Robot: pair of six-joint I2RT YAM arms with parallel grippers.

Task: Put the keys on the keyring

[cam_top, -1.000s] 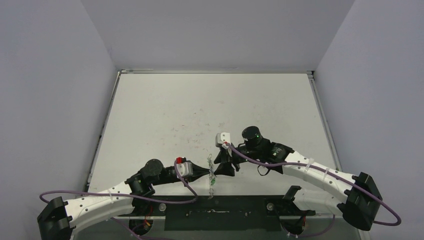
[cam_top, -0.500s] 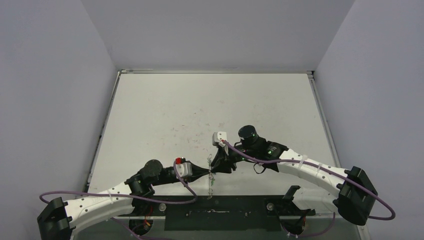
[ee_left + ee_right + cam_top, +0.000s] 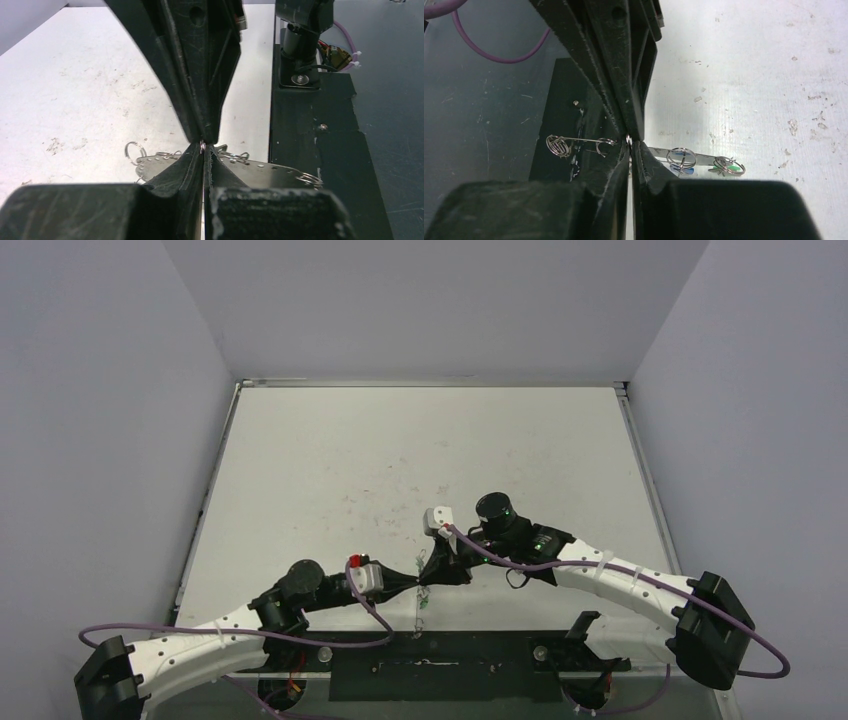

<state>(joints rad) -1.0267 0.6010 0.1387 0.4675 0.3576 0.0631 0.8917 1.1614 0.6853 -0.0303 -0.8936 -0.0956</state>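
My two grippers meet tip to tip low over the table's near edge. The left gripper (image 3: 419, 578) is shut on the thin wire of the keyring (image 3: 202, 146), and its fingertips (image 3: 196, 152) touch those of the right arm coming from above. From the opposite side, the right gripper (image 3: 629, 143) is shut on the same wire. The keyring's silvery rim (image 3: 579, 140) runs out to both sides and hangs below the tips (image 3: 423, 602). A blue key (image 3: 684, 170) and a green key (image 3: 733, 170) dangle from it on small split rings.
The black base plate (image 3: 450, 665) lies just in front of the grippers along the near edge, with the right arm's mount (image 3: 300, 55) on it. Small loose-looking split rings (image 3: 134, 151) sit on the keyring's rim. The white table (image 3: 420, 460) stretches away behind, with grey walls around it.
The right gripper has moved left to the left gripper's tip and closed its jaws on the keyring wire. The left gripper has stayed shut and almost still.
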